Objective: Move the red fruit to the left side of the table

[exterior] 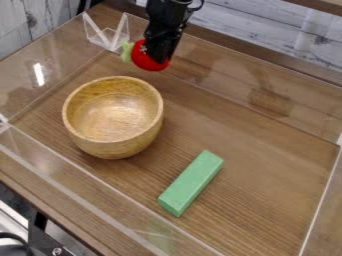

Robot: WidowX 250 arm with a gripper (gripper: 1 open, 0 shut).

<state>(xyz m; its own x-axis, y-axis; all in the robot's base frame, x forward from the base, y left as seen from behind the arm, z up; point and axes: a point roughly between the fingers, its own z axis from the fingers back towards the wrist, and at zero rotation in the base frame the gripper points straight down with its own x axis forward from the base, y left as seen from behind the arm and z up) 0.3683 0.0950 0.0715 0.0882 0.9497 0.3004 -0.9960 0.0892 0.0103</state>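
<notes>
The red fruit [148,60], glossy with a green leafy top on its left, hangs at the back of the table [254,130], just above the wood. My dark gripper [159,50] comes down from above and is shut on the red fruit, covering its upper part. The fruit sits beyond the wooden bowl's far rim, near the back acrylic wall.
A round wooden bowl [114,116] stands at the left centre. A green rectangular block [191,183] lies diagonally toward the front right. Low clear acrylic walls [54,50] edge the tabletop on all sides.
</notes>
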